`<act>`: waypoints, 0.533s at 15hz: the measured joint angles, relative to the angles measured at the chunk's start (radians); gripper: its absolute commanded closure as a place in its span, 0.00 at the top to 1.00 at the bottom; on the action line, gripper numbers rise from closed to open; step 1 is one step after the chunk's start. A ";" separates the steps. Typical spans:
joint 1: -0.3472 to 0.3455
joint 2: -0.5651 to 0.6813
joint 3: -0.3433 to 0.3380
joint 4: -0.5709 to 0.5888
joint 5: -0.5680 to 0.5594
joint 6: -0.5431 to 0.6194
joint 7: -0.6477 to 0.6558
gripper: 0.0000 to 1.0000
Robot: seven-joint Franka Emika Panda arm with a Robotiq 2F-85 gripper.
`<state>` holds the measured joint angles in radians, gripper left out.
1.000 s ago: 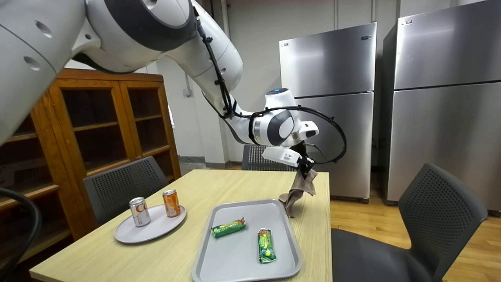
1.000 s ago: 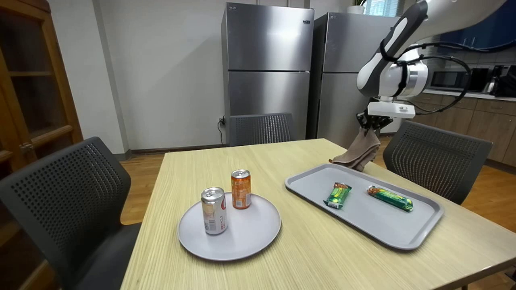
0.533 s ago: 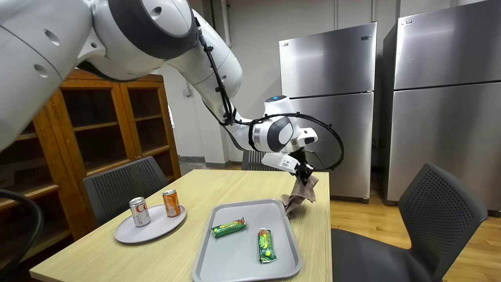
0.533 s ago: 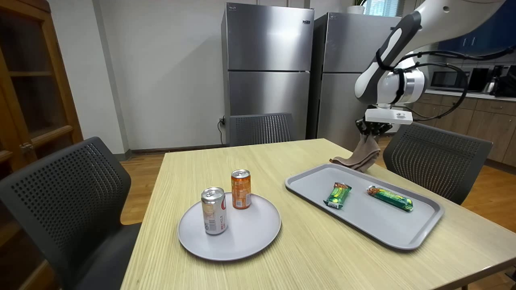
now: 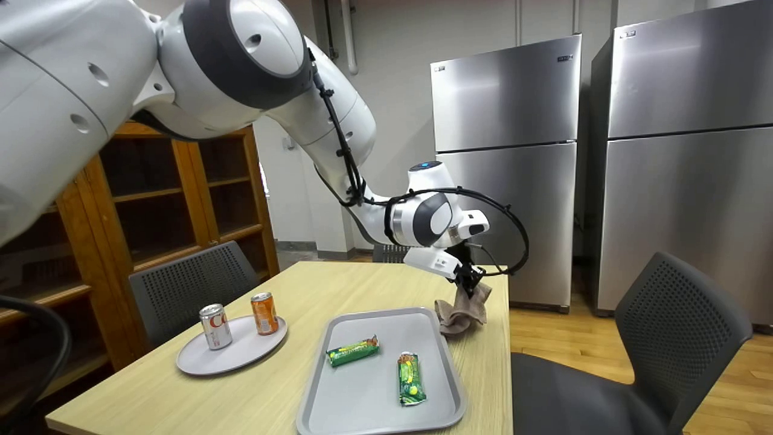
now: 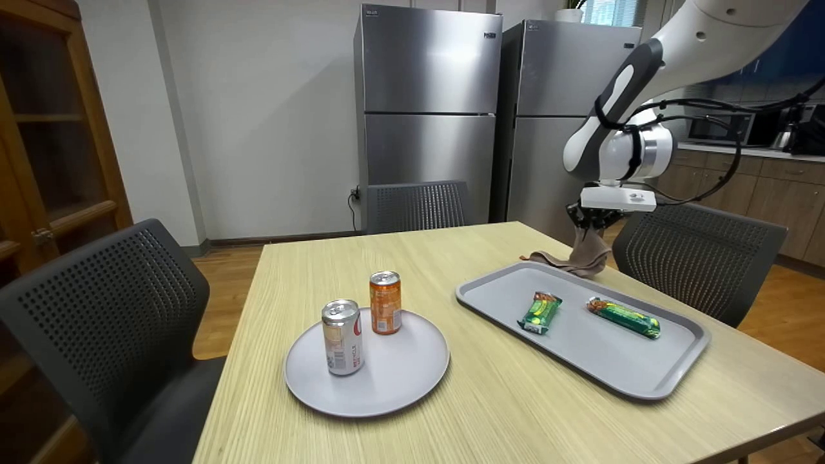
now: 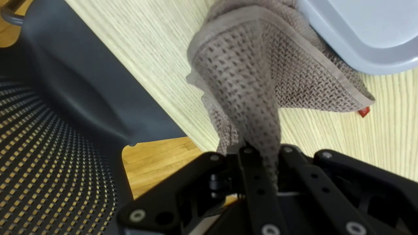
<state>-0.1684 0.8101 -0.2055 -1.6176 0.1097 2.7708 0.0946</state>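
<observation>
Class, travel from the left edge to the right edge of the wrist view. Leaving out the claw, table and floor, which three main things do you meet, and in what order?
Dark chair → brown cloth → grey tray.

Bright, even light fills both exterior views, though the wooden cabinet [image 5: 192, 193] is dark inside. Soft glare streaks a steel fridge [image 5: 506, 109], a window [image 6: 611, 13] glows at the top edge, and a faint shadow rims the round plate [image 6: 394, 377]. Wide-angle stretch leans uprights near the borders. In the wrist view, the cloth [image 7: 241, 73] blurs toward the pincer [image 7: 267, 152], and the bench [image 7: 385, 140] looks pale.
</observation>
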 measured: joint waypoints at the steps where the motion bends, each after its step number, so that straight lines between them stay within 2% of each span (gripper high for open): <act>1: 0.001 0.008 -0.001 0.005 0.000 -0.001 0.000 0.02; 6: 0.007 0.044 -0.004 0.025 -0.005 -0.016 0.001 0.02; 7: 0.008 0.050 -0.005 0.028 -0.006 -0.020 0.001 0.29; 8: 0.010 0.056 -0.005 0.033 -0.007 -0.026 0.002 0.35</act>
<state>-0.1587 0.8661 -0.2110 -1.5846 0.1022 2.7453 0.0962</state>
